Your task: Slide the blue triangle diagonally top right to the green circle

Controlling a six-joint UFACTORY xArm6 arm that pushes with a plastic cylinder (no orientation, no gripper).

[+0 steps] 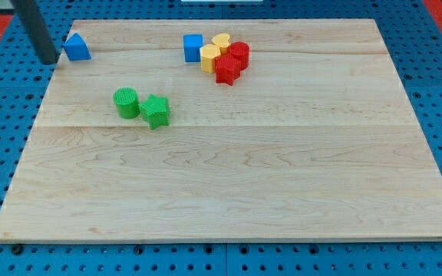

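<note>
The blue triangle [76, 47] sits near the top left corner of the wooden board [229, 192]. The green circle [126, 103] stands below and to the right of it, touching a green star [156, 111] on its right side. My tip [49, 60] is at the end of the dark rod, just left of the blue triangle and very close to it, at the board's left edge.
A cluster at the view's top centre holds a blue cube [193, 47], a yellow hexagon [211, 56], a yellow heart [222, 41], a red circle [239, 54] and a red star [227, 70]. A blue pegboard [436, 92] surrounds the board.
</note>
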